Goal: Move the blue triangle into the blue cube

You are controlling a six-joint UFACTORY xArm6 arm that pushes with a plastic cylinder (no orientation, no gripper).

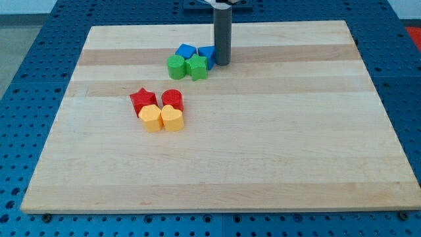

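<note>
Two blue blocks lie near the view's top centre of the wooden board. The left blue block looks like the cube. The right blue block is partly hidden by the rod, and I take it for the triangle. They stand very close; I cannot tell if they touch. My tip rests on the board right beside the right blue block, on its right side.
A green cylinder and a green star sit just below the blue blocks. Lower left are a red star, a red cylinder, a yellow hexagon and a yellow heart, packed together.
</note>
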